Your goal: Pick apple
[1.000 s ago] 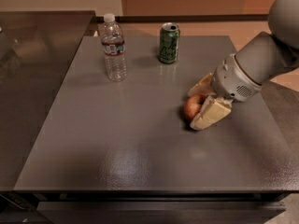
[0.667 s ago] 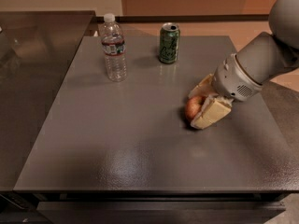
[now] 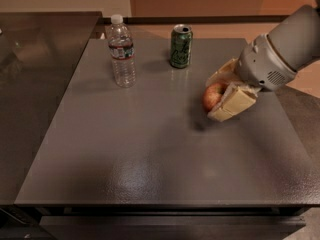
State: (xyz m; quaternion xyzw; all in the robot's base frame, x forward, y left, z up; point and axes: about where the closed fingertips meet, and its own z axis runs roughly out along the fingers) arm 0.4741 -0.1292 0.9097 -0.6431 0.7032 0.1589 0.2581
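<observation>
The apple (image 3: 211, 96), red with yellowish patches, sits between the two tan fingers of my gripper (image 3: 214, 101) at the right of the grey table (image 3: 150, 149). One finger (image 3: 231, 104) lies in front of the apple and the other (image 3: 222, 74) behind it, both closed against it. The apple hangs slightly above the tabletop, with a shadow beneath it. The grey arm reaches in from the right edge.
A green soda can (image 3: 180, 46) stands at the back, left of the gripper. A clear plastic water bottle (image 3: 121, 52) with a white cap stands further left. A dark counter (image 3: 40, 84) adjoins the table on the left.
The gripper has risen a little with the apple in it, and the apple is now off the tabletop. The can and the bottle have not moved.
</observation>
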